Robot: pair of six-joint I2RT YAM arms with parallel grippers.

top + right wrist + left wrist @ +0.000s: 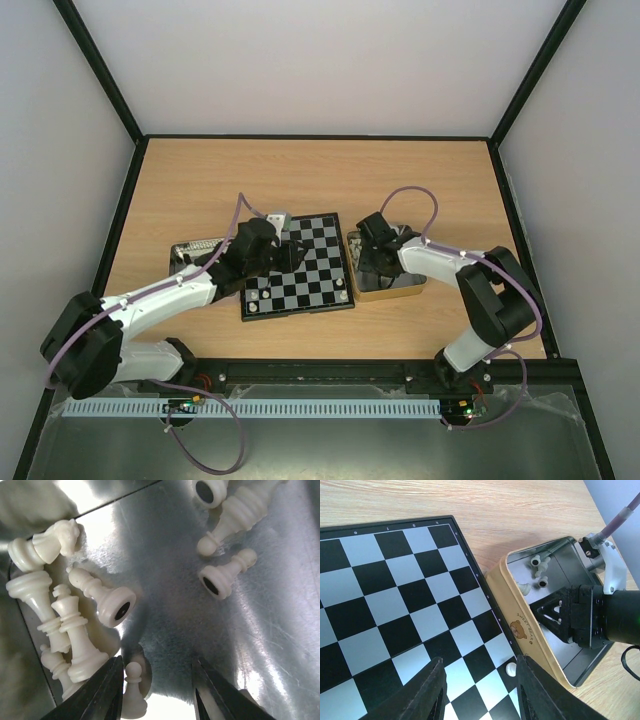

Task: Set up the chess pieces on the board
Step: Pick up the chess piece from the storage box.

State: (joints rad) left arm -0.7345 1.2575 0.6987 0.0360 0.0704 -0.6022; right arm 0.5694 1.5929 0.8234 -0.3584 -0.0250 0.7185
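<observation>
Right end effector [156,662] is down inside the bear-logo tin [400,290], which sits just right of the board [300,268]; jaws part open, nothing gripped. The nearest piece is a small cream pawn [134,682] in the gap between the fingers, hard against the finger on the left of the wrist view. Its long axis runs roughly along the fingers, head pointing away from the wrist. Cannot tell whether it stands or lies on the tin floor. I'd judge the next move needs a small shift towards that side to centre it before closing.

Tin holds only cream pieces, all tipped over:
- lying pawn [102,597], base towards the camera
- second lying pawn [225,575]
- bishop [240,510]
- knight [55,537]
- tall pieces [50,615] heaped along the wall

Left end effector [480,660] hangs over the board, jaws part open and empty, with one white pawn [511,668] standing on an edge square beyond the fingertips, beside the tin. Right arm is clearly the nearer one to the loose cream pieces.

In the top view the board is almost bare, a few cream pieces at its near corners. A second tin [185,248] lies left of the board, half hidden by the left arm, contents unclear. All of it sits on the wooden desk [300,170]
</observation>
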